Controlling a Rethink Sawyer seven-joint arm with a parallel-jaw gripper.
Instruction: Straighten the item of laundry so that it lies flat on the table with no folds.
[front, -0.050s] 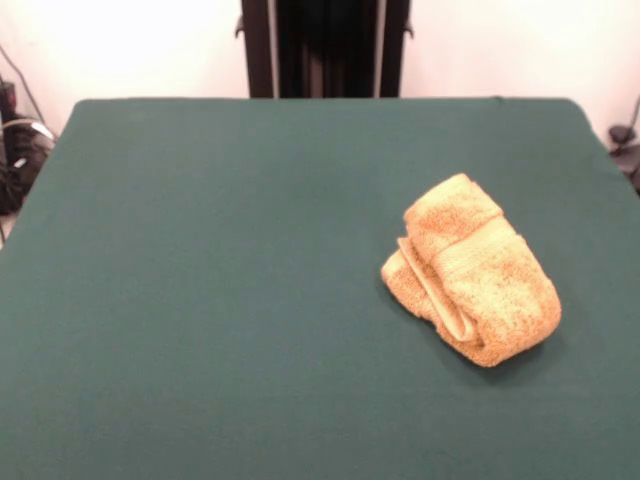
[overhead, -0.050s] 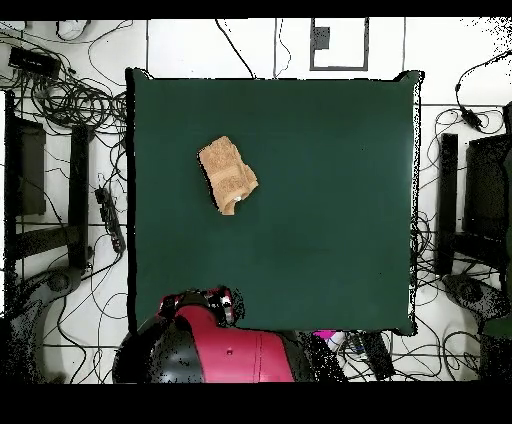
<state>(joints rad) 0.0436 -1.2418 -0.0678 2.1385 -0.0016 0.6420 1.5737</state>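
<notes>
The item of laundry (front, -0.050s: 470, 270) is an orange-yellow terry towel, folded over on itself into a thick bundle with a paler border band showing along its left side. It rests on the dark green table (front, -0.050s: 200, 300), right of centre in the front view. From overhead the towel (overhead, -0.050s: 228, 175) sits in the upper left part of the table (overhead, -0.050s: 330, 200), well inside the edges. No gripper shows in the front view. The gripper and the red and black arm body (overhead, -0.050s: 215, 340) are visible at the table's bottom edge in the overhead view.
Tangled cables (overhead, -0.050s: 70, 100) and dark equipment (overhead, -0.050s: 475, 200) lie on the floor on both sides of the table in the overhead view. Green cover surrounds the towel on every side.
</notes>
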